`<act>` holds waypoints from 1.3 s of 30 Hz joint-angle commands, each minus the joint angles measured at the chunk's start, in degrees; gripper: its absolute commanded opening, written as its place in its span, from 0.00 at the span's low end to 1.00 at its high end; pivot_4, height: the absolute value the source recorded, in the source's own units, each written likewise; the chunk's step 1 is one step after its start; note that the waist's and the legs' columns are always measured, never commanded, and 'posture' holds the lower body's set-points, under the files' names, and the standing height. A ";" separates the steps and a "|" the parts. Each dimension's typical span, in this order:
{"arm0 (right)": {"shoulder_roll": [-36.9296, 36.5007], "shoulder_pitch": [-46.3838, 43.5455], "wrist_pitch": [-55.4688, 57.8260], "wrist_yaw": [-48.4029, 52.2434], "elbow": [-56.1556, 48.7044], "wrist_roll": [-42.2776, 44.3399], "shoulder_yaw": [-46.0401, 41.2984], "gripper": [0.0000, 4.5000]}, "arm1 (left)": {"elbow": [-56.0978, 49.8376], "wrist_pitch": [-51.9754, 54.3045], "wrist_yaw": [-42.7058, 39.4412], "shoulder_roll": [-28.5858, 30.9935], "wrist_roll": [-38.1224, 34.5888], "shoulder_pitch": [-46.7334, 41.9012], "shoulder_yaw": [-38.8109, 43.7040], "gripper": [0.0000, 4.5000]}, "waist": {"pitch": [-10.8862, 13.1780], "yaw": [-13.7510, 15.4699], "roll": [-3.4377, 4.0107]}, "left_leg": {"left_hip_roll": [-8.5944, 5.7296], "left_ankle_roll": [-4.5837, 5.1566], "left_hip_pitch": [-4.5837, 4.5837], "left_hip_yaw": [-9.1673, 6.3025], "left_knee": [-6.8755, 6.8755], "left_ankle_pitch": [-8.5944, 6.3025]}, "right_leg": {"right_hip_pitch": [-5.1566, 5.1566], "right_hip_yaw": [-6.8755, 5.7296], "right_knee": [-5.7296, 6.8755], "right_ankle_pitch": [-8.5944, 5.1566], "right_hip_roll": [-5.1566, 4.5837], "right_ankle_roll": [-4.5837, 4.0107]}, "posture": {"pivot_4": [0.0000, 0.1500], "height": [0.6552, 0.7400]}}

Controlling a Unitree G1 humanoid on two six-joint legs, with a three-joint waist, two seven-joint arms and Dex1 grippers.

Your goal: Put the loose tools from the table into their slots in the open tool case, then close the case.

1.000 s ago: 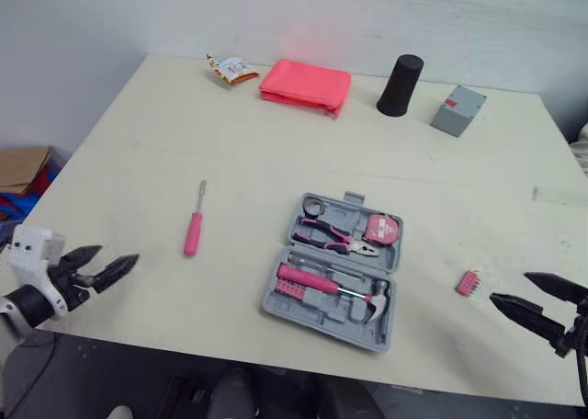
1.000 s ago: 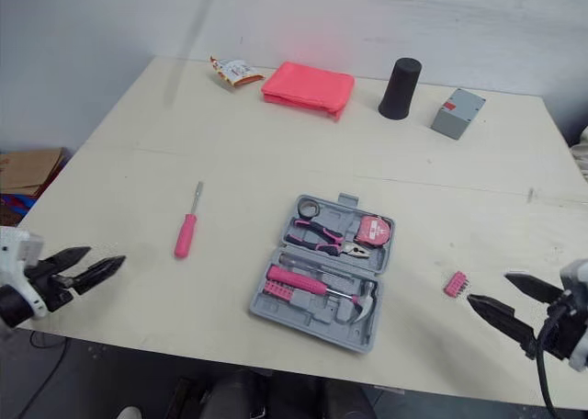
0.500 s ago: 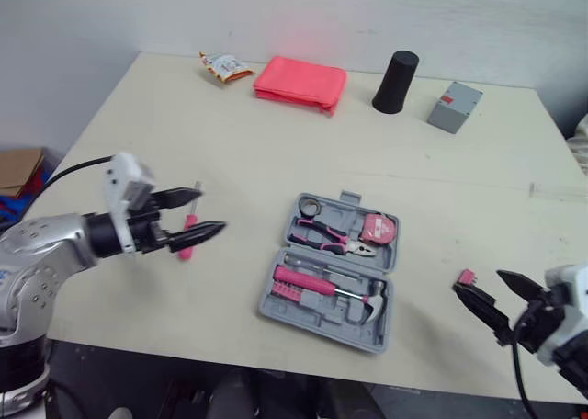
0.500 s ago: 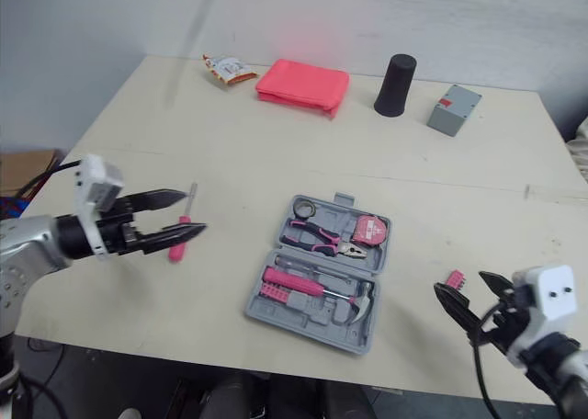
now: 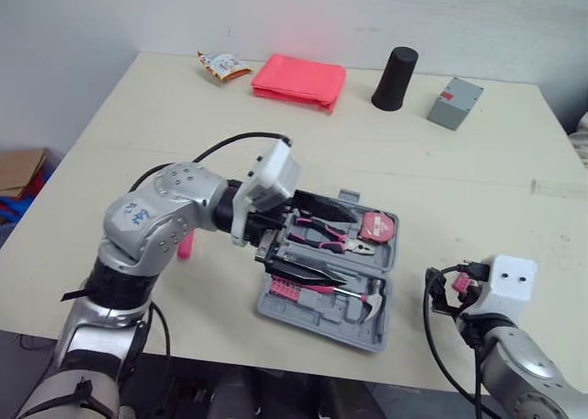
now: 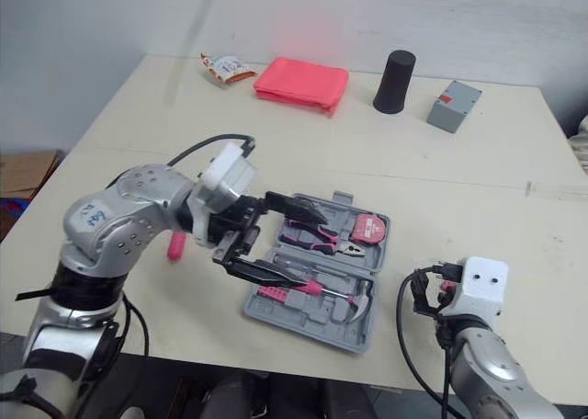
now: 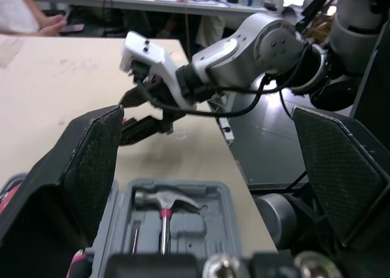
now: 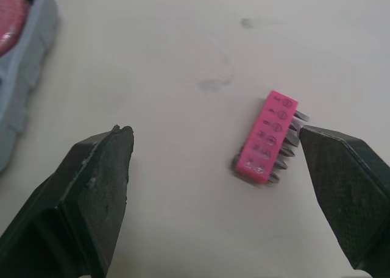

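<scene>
Grey case: the open tool case point(image 5: 322, 320) lies flat on the pale wooden table point(image 5: 138, 134), close to the front edge.
Inside it: hammer point(image 7: 159, 200) in the near half; pliers point(image 5: 331, 240) with pink-and-black grips and a round pink tape measure point(image 5: 375, 226) in the far half.
Left gripper point(image 5: 344, 246): hanging right over the case with its two black fingers spread wide and nothing between them. One finger is above the pliers half, the other above the hammer half.
Right gripper point(image 8: 213, 131): down low by the front right of the table, fingers wide apart, holding nothing.
Bit holder point(image 8: 266, 146): a pink strip lying loose on the table, to the right of the case and apart from it. It sits between the right gripper's fingers, off to one side. The steel bit ends are just beside one fingertip, and I honestly can't tell if they touch.
Screwdriver point(image 6: 175, 246): pink handle on the table left of the case, mostly hidden behind the left arm.
Back row: snack packet point(image 5: 219, 64), folded pink cloth point(image 5: 299, 81), black cylinder point(image 5: 394, 67), grey box point(image 5: 454, 102).
Writing: the bit holder has a row of little round dark symbols, too small to read. The grey box has a red label and the packet has print, both unreadable too.
</scene>
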 commanded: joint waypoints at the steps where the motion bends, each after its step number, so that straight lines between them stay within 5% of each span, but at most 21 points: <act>1: 1.10 0.37 -1.28 -0.76 0.16 -2.95 0.28 1.00 | 0.19 -1.92 -1.52 -0.19 0.99 -1.18 -0.08 0.99 | 0.00 -0.05 0.01 | 0.01 0.00 -0.05 0.00 0.02 0.00 | -0.05 0.00 0.03 0.00 0.01 0.00 | 1.00 0.94; 21: 3.11 1.49 -6.77 6.56 6.35 -6.21 -3.99 1.00 | 2.14 -2.77 -1.42 -0.12 3.40 -1.08 1.15 0.99 | 0.01 0.03 0.02 | 0.00 0.07 -0.08 -0.06 0.22 0.11 | -0.06 -0.03 0.35 0.01 -0.01 0.01 | 1.00 0.94; 26: 4.02 1.84 -7.44 6.64 7.46 -7.62 -3.84 0.50 | 2.35 -3.30 -1.01 -0.30 4.46 -1.06 0.78 1.00 | 0.01 0.08 0.02 | 0.01 0.03 -0.06 -0.10 0.20 0.13 | -0.07 -0.03 0.41 0.00 0.03 0.01 | 1.00 0.94; 39: 4.08 0.71 -7.98 7.82 8.66 -7.99 -3.81 0.50 | 1.66 -3.71 -0.66 -0.44 5.02 -0.50 0.70 1.00 | 0.00 0.06 0.01 | 0.00 0.04 -0.06 -0.10 0.23 0.13 | -0.05 -0.04 0.40 0.01 0.01 0.01 | 1.00 0.94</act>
